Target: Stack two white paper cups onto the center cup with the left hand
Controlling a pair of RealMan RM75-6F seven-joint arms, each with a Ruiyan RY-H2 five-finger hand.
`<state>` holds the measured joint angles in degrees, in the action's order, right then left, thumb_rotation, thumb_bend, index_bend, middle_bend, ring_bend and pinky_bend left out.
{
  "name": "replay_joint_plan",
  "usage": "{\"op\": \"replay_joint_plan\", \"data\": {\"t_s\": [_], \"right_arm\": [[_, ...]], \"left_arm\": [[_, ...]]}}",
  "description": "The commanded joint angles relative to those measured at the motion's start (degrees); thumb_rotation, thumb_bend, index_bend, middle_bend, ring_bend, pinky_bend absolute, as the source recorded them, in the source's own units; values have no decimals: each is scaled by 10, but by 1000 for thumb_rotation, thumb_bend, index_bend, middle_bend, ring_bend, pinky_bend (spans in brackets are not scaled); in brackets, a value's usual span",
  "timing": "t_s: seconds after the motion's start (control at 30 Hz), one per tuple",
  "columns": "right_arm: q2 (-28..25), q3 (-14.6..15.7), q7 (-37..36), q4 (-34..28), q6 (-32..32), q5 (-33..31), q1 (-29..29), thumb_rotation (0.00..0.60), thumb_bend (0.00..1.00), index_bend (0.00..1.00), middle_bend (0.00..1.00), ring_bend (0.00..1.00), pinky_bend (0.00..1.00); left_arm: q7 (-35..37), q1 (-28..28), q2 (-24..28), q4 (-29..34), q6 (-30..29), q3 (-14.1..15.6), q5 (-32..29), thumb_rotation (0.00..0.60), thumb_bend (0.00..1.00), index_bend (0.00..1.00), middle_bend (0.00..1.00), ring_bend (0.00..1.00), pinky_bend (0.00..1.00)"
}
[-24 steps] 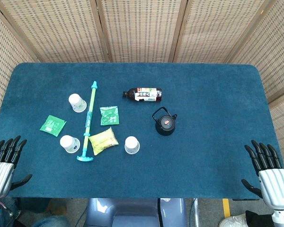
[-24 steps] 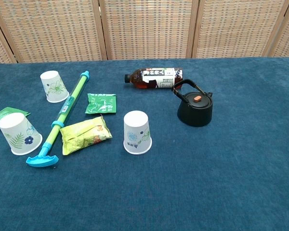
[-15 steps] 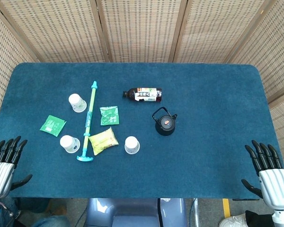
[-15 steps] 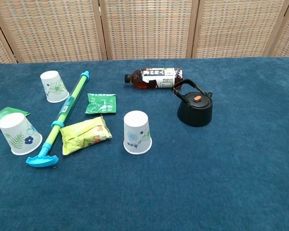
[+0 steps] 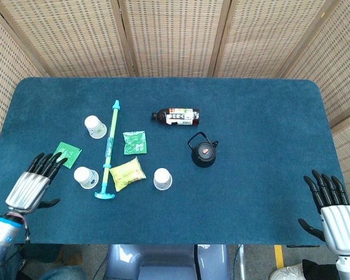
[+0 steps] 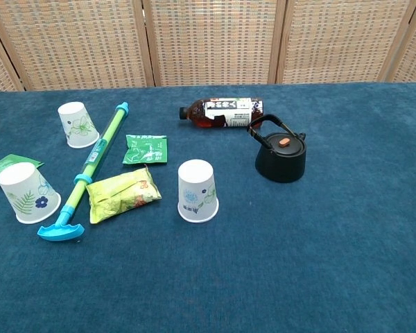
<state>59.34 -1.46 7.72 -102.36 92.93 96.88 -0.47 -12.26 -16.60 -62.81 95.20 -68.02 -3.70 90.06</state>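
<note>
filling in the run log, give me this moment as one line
left hand: open, near front-left cup | right hand: open, idle | center cup: unstacked | stacked: none

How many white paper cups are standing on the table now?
3. A far cup stands left of the green stick; a near-left cup is close to the left hand; the center cup stands right of the yellow packet. None seems hidden.
</note>
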Motion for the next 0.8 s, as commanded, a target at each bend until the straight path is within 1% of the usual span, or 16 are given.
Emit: {"op": "replay_joint_plan", "data": {"t_s": [0.03, 0.1, 0.2, 0.27, 0.43, 0.53, 0.63, 0.7, 0.8], "right_arm": [[1, -2, 2, 0, -4, -6, 2, 600, 0, 0, 0, 0, 0], [2, -3, 4, 0, -7, -10, 3, 600, 0, 0, 0, 0, 0], [3, -5, 6, 1, -11, -17, 5, 600, 0, 0, 0, 0, 0], [4, -7, 5, 2, -13, -22, 6, 600, 0, 0, 0, 0, 0], [4, -9, 4, 2, -14, -25, 7, 600, 0, 0, 0, 0, 0], [4, -8, 4, 2, -15, -25, 7, 600, 0, 0, 0, 0, 0], [5, -8, 5, 2, -15, -24, 7, 600, 0, 0, 0, 0, 0], [5, -7, 4, 1, -14, -23, 7, 600, 0, 0, 0, 0, 0], [5, -7, 0, 1, -12, -22, 6, 600, 0, 0, 0, 0, 0]], "left_arm": [[2, -74, -44, -75, 79, -21, -11, 600, 2, 173, 58, 44, 137], [24, -93, -67, -108, 93, -20, -5, 600, 7, 225, 111, 89, 187], [58, -115, -100, -153, 112, -16, 0, 600, 12, 263, 146, 118, 215], [64, -125, -111, -174, 125, -11, -3, 600, 14, 279, 158, 131, 224], [69, -134, -116, -187, 138, -5, -16, 600, 14, 312, 181, 154, 247], [74, -138, -118, -190, 138, -2, -19, 600, 17, 362, 222, 193, 283], [75, -139, -121, -194, 134, -1, -22, 600, 52, 435, 283, 263, 330], [75, -140, -122, -195, 132, -1, -27, 600, 98, 499, 339, 336, 392], [69, -140, -118, -191, 134, -1, -41, 600, 131, 573, 407, 433, 477]]}}
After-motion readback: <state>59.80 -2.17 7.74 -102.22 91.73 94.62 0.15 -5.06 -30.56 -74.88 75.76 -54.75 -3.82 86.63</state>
